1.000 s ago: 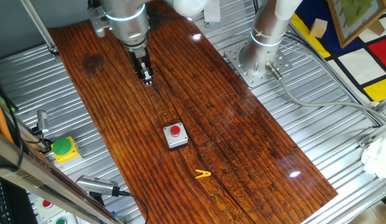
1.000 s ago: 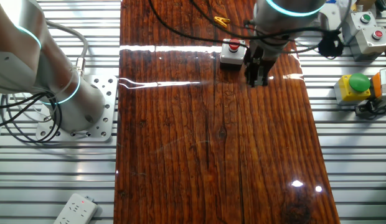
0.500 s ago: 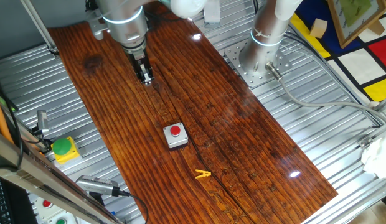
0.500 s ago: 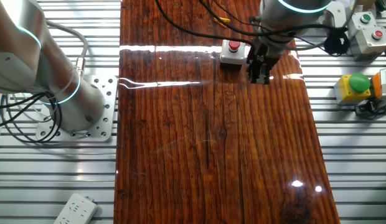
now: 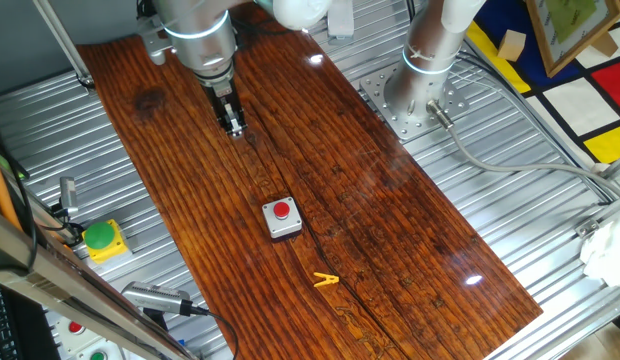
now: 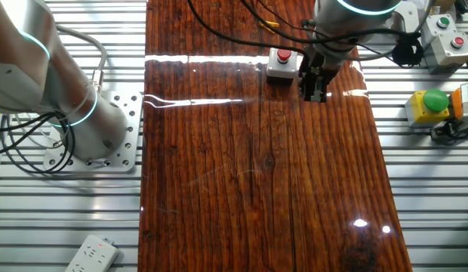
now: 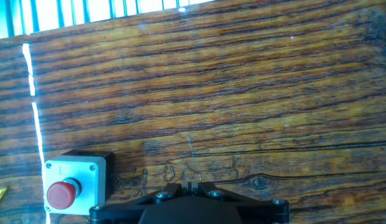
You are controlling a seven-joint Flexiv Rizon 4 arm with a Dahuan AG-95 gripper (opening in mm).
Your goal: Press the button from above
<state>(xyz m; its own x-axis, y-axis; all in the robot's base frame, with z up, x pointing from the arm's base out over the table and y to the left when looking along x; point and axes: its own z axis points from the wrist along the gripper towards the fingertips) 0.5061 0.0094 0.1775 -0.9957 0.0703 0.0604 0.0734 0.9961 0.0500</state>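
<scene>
hand view: red button (image 7: pixel 61 194) in light-grey square box (image 7: pixel 75 185).

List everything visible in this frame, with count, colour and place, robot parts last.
button: one, red, in a light-grey box mid-board.
wooden board: one, dark brown, covering the table.
clip: one, yellow, on the board near the button box.
green dome button: one, on a yellow box, off the board's edge.
white panel: one, with small red and green buttons, beside the board.
power strip: one, white, on the metal table.
second arm base: one, silver, beside the board.
gripper: one, dark, above bare board away from the button.
</scene>
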